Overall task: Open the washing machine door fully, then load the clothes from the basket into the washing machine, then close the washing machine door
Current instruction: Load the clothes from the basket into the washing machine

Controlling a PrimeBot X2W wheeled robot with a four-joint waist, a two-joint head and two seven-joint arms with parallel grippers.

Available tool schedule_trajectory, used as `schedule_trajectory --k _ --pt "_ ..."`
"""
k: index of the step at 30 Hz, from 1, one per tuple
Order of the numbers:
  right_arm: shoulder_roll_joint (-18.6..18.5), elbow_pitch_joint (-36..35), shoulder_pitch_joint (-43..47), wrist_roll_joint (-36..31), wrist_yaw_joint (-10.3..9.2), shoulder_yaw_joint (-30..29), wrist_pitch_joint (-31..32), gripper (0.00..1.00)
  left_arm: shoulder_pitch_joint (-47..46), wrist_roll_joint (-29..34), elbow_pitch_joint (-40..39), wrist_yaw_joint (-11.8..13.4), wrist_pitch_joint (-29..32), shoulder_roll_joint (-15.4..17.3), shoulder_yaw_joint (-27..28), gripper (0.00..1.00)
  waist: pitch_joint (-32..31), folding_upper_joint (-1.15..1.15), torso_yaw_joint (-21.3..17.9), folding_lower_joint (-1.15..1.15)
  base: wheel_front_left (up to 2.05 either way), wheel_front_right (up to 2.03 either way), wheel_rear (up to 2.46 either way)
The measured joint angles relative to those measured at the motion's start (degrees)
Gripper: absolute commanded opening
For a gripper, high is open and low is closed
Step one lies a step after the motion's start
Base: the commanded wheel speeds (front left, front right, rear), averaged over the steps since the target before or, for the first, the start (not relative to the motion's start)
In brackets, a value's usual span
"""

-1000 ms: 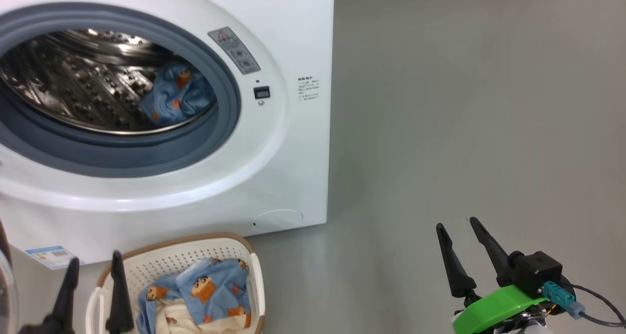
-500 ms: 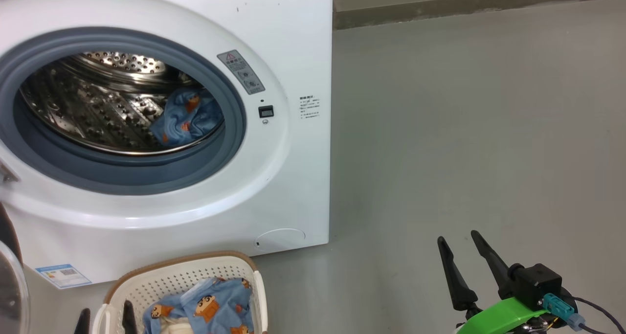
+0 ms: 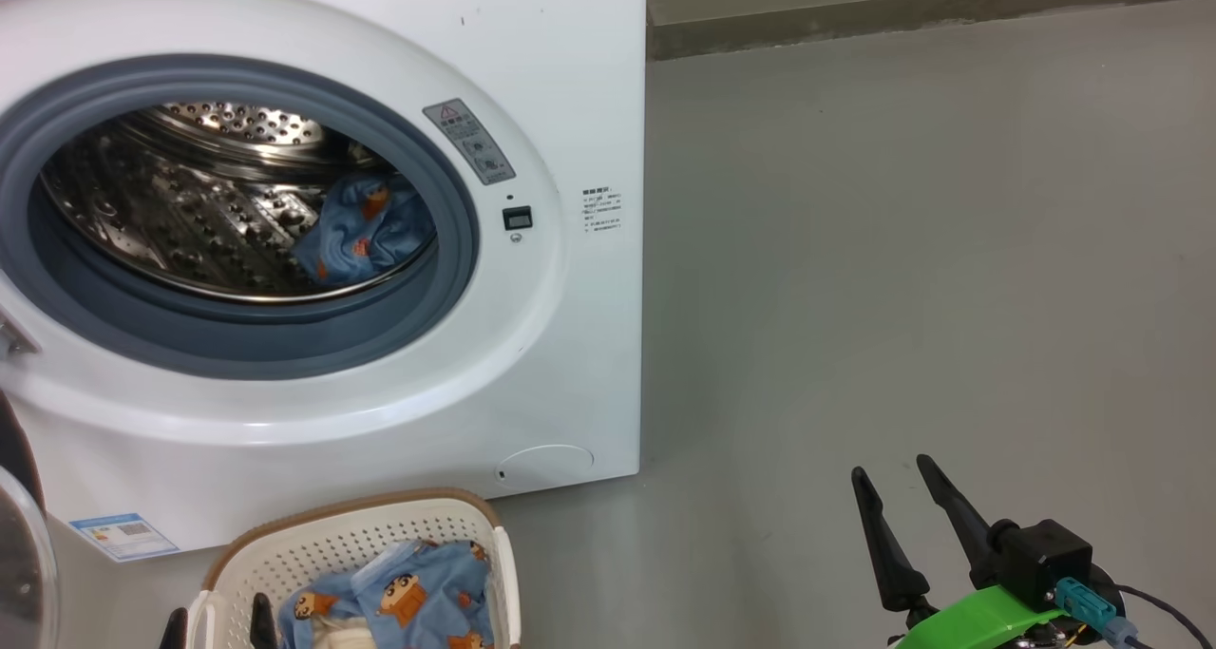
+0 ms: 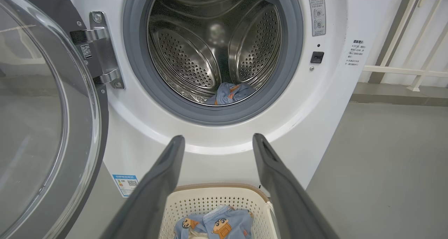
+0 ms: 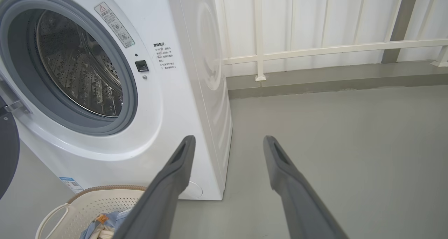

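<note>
Holding nothing, fingers spread wide on both left gripper (image 4: 217, 137) and right gripper (image 5: 229, 137). Between the left fingers, the basket (image 4: 210, 200), near rim cut off, clothes (image 4: 218, 226) partly hidden; another piece beyond the tips, inside the washing machine (image 4: 315, 109). Left of them, washing machine door (image 4: 42, 109) open, edge cropped.

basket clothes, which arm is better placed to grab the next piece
Left: the left tool is open right beside the basket and the clothes; the right tool is off to the side over the floor.
</note>
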Motion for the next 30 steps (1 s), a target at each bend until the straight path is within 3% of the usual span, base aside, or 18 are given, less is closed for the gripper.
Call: schedule_trajectory --k 10,19,30 --pt "0.0 -0.3 0.1 0.0 0.00 0.0 0.0 1.00 0.2 -1.5 0.3 1.3 0.0 0.0 -1.9 1.00 1.2 0.00 0.2 0.00 0.00 0.00 0.00" --pt "0.0 -1.1 -0.2 -0.6 0.00 -0.2 0.0 1.00 -1.1 -3.0 5.6 1.4 0.0 0.1 -2.9 1.00 5.8 0.00 0.1 0.00 0.00 0.00 0.00" --pt "0.0 -2.8 -4.4 -1.7 0.00 0.3 0.0 1.00 -13.2 -4.0 13.6 -1.7 0.0 0.0 -3.2 1.00 15.1 0.00 0.1 0.00 0.00 0.00 0.00"
